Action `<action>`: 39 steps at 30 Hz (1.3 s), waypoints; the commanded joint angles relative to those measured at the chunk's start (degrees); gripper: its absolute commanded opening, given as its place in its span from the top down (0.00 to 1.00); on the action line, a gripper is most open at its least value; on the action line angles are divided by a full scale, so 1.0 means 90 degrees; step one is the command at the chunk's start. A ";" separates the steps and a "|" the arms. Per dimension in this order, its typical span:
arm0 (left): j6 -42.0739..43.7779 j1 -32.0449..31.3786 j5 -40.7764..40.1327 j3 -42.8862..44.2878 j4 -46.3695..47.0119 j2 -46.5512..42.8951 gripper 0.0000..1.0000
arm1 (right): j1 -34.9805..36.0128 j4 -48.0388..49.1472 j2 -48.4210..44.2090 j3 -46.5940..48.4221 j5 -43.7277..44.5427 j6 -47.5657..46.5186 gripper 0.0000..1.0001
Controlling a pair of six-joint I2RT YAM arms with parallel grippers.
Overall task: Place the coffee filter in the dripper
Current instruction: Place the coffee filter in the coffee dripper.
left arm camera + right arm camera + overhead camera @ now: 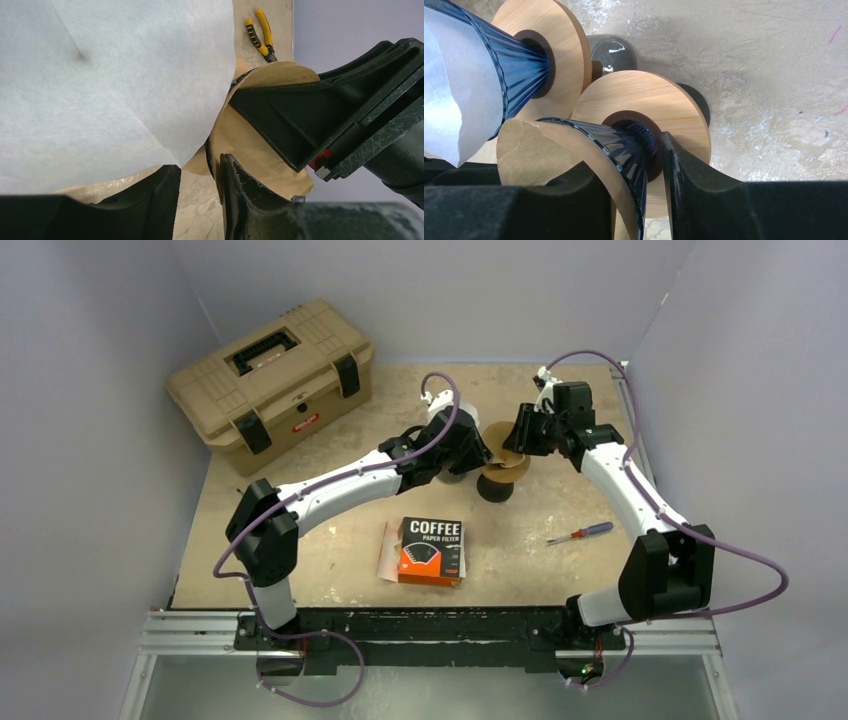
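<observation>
A blue glass dripper (pixel 624 142) with a wooden collar (pixel 644 95) holds a brown paper filter (pixel 529 150), also seen from above (pixel 508 464). My right gripper (pixel 626 150) straddles its wall, one finger inside on the filter, the other (pixel 684 190) outside at the neck, shut on it. My left gripper (pixel 200 172) is slightly open at the dripper's rim (pixel 207 150), its right finger (pixel 240 200) against the brown filter (pixel 250 145). Both grippers, left (pixel 478 452) and right (pixel 518 440), meet over the dripper.
A second blue dripper (pixel 519 60) holding a white filter (pixel 454 75) stands beside the first. A black mug (pixel 495 490) sits under the first, a grey one under the second. A tan toolbox (pixel 272 380) is far left, a coffee filter box (pixel 432 550) near centre, a screwdriver (pixel 580 533) right, pliers (pixel 262 32) far.
</observation>
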 commanded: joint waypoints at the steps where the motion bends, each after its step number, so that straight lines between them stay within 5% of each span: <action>1: -0.0057 0.0044 -0.0147 0.0005 0.0019 -0.0178 0.68 | 0.0011 0.0043 -0.0018 0.0160 0.0261 -0.0191 0.67; 4: -0.0053 0.0041 -0.0127 0.0017 0.0021 -0.0188 0.68 | 0.0018 0.0059 0.0014 0.0125 0.0212 -0.0206 0.77; 11: -0.0049 0.0048 -0.0075 0.0027 0.0059 -0.0272 0.59 | 0.0023 0.0079 -0.0023 0.0070 0.0162 -0.0259 0.81; 22: 0.0075 0.0048 0.0087 -0.0102 0.0004 -0.0839 0.39 | 0.0027 -0.0104 -0.0196 0.0334 0.0128 -0.0279 0.61; 39: 0.0428 0.0042 0.0020 -0.0146 -0.0124 -0.1163 0.29 | 0.0029 -0.0445 -0.0702 0.0584 0.0281 -0.0147 0.37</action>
